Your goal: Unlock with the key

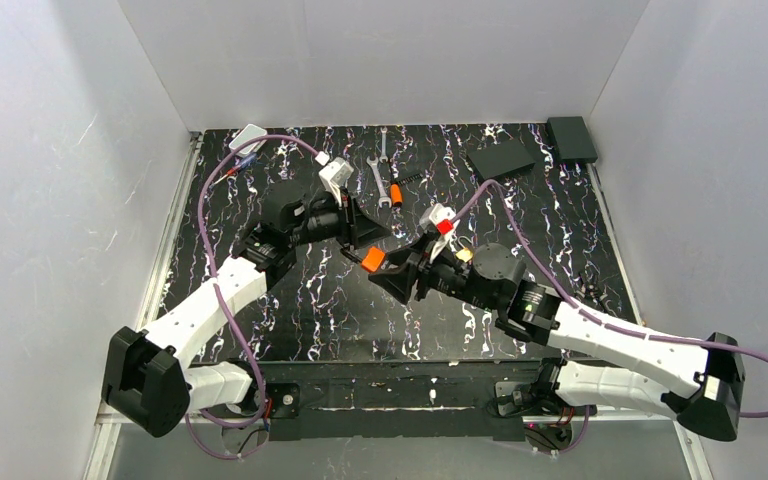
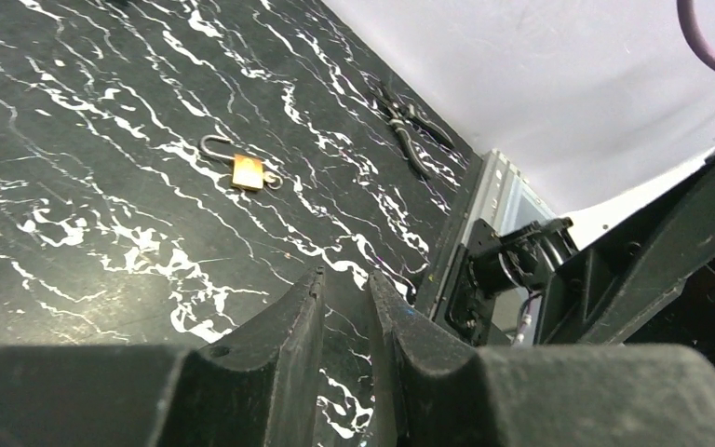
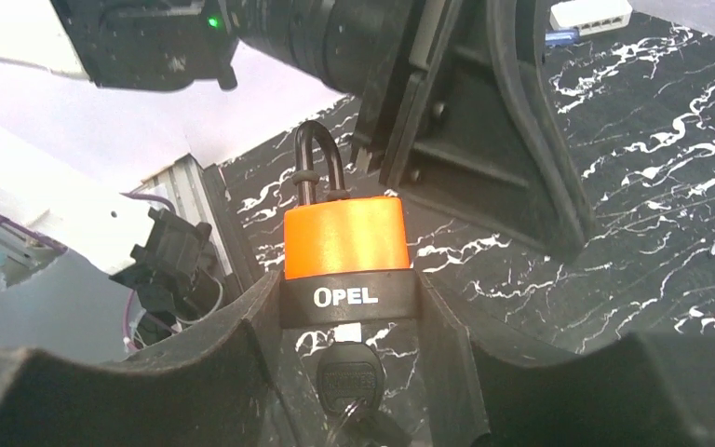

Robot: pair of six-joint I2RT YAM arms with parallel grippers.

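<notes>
An orange padlock with a black "OPEL" base and a dark shackle is held upright, above the table, in my right gripper, which is shut on its base. The key, dark-headed and on a small ring, sits in the lock's underside between the right fingers. In the top view the padlock is above the table's middle. My left gripper hovers just beyond it, its black fingers beside the shackle. In its own view the left gripper shows a narrow gap with nothing in it.
A small brass padlock lies on the black marbled table. Silver wrenches and an orange-handled tool lie at the back. Two black boxes sit back right and a white box back left.
</notes>
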